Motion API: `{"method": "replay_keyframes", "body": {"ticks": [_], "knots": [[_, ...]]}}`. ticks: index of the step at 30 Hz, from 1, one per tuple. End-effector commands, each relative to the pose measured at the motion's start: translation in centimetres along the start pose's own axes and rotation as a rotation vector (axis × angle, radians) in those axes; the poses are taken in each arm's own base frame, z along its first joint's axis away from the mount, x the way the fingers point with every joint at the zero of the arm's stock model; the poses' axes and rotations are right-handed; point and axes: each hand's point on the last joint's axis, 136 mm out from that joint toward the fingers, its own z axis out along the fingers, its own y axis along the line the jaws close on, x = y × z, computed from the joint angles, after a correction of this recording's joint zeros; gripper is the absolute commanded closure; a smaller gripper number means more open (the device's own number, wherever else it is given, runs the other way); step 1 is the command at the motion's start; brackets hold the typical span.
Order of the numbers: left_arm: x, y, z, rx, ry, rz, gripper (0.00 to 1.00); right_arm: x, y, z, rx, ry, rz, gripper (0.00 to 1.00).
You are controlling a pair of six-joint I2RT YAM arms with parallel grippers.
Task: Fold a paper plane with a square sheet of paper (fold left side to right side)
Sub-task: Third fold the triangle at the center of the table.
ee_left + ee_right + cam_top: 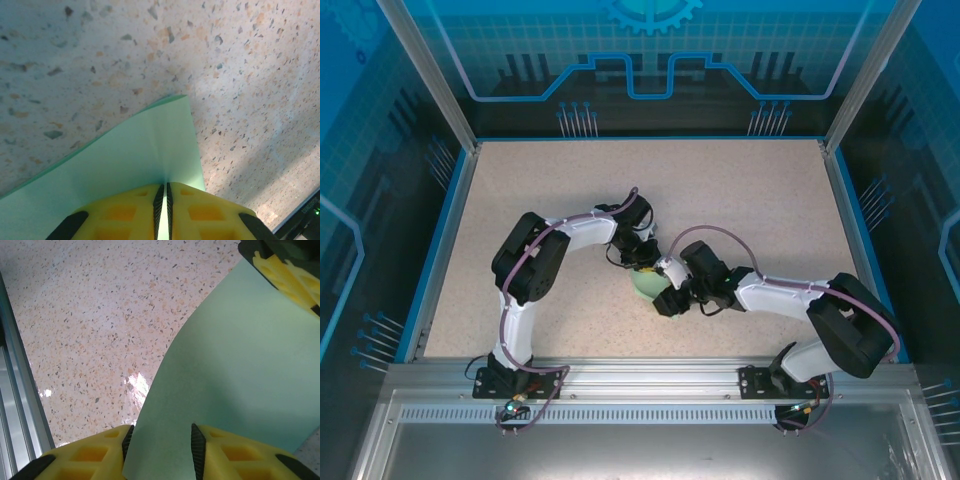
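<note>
The square sheet of paper [645, 284] is pale mint green and sits between both grippers at the middle of the table. My left gripper [165, 186] is shut on the sheet [130, 155], with a thin strip of it pinched between the yellow fingers. A soft crease runs forward from the pinch toward a corner of the paper. My right gripper [161, 440] is open, its jaws well apart, and the paper [240, 350] passes through the gap with its left edge at the left pad. In the right wrist view the left gripper's yellow fingers [282, 272] hold the sheet's far end.
The speckled beige tabletop [720, 200] stretches wide behind and to both sides of the arms. An aluminium rail [640, 375] runs along the near edge, and that rail [15, 405] lies on the near side of my right gripper. Blue enclosure walls [650, 70] ring the table.
</note>
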Motion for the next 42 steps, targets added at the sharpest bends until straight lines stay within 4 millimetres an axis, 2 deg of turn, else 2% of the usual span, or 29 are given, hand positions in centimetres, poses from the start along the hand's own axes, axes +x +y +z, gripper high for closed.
{"method": "replay_keyframes", "body": {"ticks": [1, 14, 16, 21, 27, 35, 42], "knots": [[2.1, 2.8, 2.1, -0.103, 0.070, -0.033, 0.84, 0.6, 0.7, 0.1, -0.013, 0.015, -0.017, 0.63], [2.1, 2.8, 2.2, -0.105, 0.071, -0.033, 0.84, 1.7, 0.3, 0.9, -0.001, 0.051, -0.012, 0.65], [2.1, 2.8, 2.2, -0.105, 0.070, -0.033, 0.84, 1.9, 0.3, 0.9, -0.003, 0.055, -0.010, 0.69], [2.1, 2.8, 2.2, -0.105, 0.072, -0.033, 0.84, 1.0, 0.6, 0.3, -0.003, 0.023, -0.024, 0.89], [2.1, 2.8, 2.1, -0.105, 0.071, -0.034, 0.84, 0.5, -0.7, 0.1, 0.042, 0.028, -0.022, 0.98], [2.2, 2.8, 2.1, -0.103, 0.072, -0.033, 0.84, 0.3, -2.3, 0.4, 0.076, 0.028, -0.026, 1.00], [2.2, 2.8, 2.1, -0.103, 0.073, -0.032, 0.84, 0.1, -2.6, 0.4, 0.038, 0.005, -0.040, 1.00]]}}
